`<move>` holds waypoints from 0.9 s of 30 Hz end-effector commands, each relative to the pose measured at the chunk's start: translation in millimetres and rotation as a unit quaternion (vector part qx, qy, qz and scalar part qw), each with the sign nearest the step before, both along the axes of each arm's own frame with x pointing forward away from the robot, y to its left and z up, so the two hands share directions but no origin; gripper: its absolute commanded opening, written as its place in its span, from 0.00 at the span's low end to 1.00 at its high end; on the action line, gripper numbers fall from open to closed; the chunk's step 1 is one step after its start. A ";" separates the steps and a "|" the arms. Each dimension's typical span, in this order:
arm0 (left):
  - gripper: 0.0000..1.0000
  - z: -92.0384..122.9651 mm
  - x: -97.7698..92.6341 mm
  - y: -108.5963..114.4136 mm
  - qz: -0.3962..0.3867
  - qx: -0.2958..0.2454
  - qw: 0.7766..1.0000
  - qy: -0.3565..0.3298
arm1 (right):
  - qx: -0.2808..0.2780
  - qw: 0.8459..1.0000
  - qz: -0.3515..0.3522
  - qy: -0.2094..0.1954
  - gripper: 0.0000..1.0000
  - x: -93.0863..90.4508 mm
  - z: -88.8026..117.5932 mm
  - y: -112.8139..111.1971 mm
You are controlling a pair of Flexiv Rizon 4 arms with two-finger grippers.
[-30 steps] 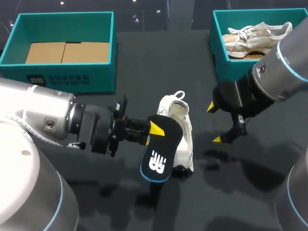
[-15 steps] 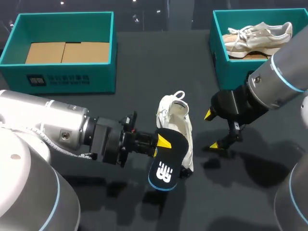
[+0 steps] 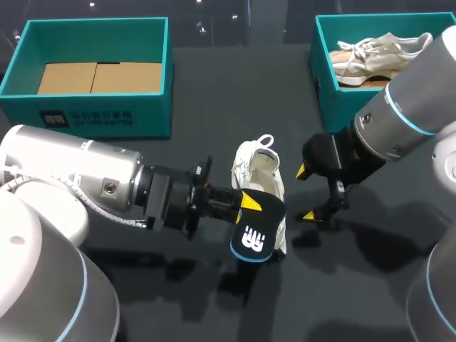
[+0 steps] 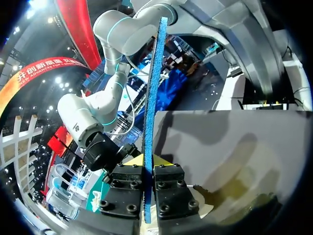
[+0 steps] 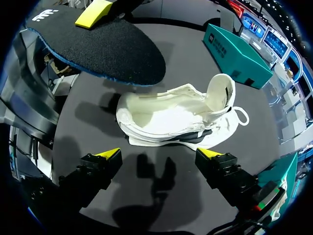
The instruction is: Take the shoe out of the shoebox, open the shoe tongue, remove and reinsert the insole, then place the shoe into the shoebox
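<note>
One white-logo insole (image 3: 256, 226) clamped in left hand (image 3: 246, 206), right hand (image 3: 306, 193) apart beside shoe (image 3: 260, 169)

White shoe (image 3: 262, 167); black insole (image 3: 266, 218), blue edge, white logo.

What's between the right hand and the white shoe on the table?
Only bare table, shadowed. The right wrist view shows that stretch clear between the right hand and the white shoe.
</note>
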State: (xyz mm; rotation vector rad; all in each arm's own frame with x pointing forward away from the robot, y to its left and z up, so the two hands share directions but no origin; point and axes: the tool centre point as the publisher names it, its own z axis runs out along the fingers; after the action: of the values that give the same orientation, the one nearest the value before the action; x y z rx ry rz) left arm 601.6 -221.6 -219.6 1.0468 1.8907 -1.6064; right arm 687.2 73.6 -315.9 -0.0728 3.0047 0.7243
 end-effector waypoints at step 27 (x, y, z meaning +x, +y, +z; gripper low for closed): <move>0.00 -3.3 9.0 -15.2 -0.011 -0.041 0.999 0.015 | -0.028 0.998 -0.046 0.024 1.00 -6.9 -31.2 18.9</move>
State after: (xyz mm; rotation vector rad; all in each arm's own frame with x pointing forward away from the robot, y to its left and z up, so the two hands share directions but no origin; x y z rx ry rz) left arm 610.3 -232.9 -220.9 1.0202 1.8245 -1.7037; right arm 683.1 93.8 -346.7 0.0821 3.0557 0.6419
